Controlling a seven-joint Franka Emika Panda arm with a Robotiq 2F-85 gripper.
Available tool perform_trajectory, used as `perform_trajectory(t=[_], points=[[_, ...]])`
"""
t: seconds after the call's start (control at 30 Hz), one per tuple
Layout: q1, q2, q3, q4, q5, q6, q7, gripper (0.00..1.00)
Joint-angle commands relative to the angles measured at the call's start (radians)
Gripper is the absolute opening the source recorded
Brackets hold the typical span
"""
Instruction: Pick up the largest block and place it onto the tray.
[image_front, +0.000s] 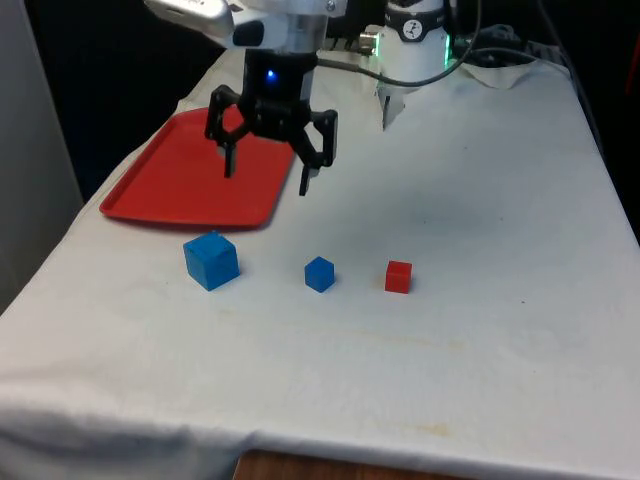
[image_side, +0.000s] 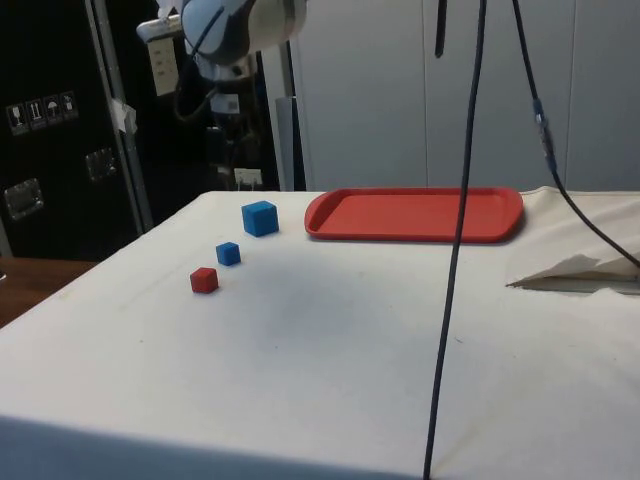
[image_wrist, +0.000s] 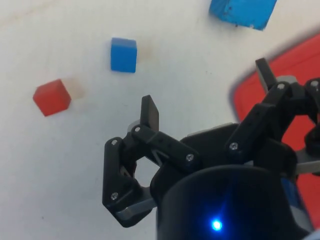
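Three blocks lie in a row on the white cloth. The largest, a blue cube, sits nearest the red tray. A smaller blue cube is in the middle, and a small red cube lies at the front view's right. My gripper hangs open in the air roughly over the gap between the two blue cubes, with nothing between its fingers.
A crumpled fold of cloth lies near the robot's base. A black cable hangs across the side view. Bare white cloth stretches in front of the blocks and to the front view's right.
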Motion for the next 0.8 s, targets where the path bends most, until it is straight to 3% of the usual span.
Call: perform_trajectory(t=[0.0, 0.17, 0.2, 0.23, 0.37, 0.5, 0.53, 0.57, 0.77], points=[[-0.009, 0.012, 0.005, 0.007, 0.013, 0.010, 0.001, 1.00], [-0.011, 0.044, -0.001, 0.014, 0.045, 0.035, 0.003, 1.00], [-0.004, 0.040, -0.007, 0.008, 0.040, 0.030, 0.002, 1.00], [-0.012, 0.056, -0.002, 0.015, 0.058, 0.045, 0.005, 1.00], [-0.016, 0.080, -0.003, 0.021, 0.083, 0.063, 0.009, 1.00], [-0.016, 0.104, -0.008, 0.028, 0.108, 0.077, 0.015, 1.00], [-0.009, 0.095, -0.012, 0.021, 0.100, 0.070, 0.011, 1.00], [-0.015, 0.114, -0.011, 0.032, 0.117, 0.082, 0.022, 1.00], [-0.018, 0.138, -0.019, 0.044, 0.137, 0.093, 0.045, 1.00]])
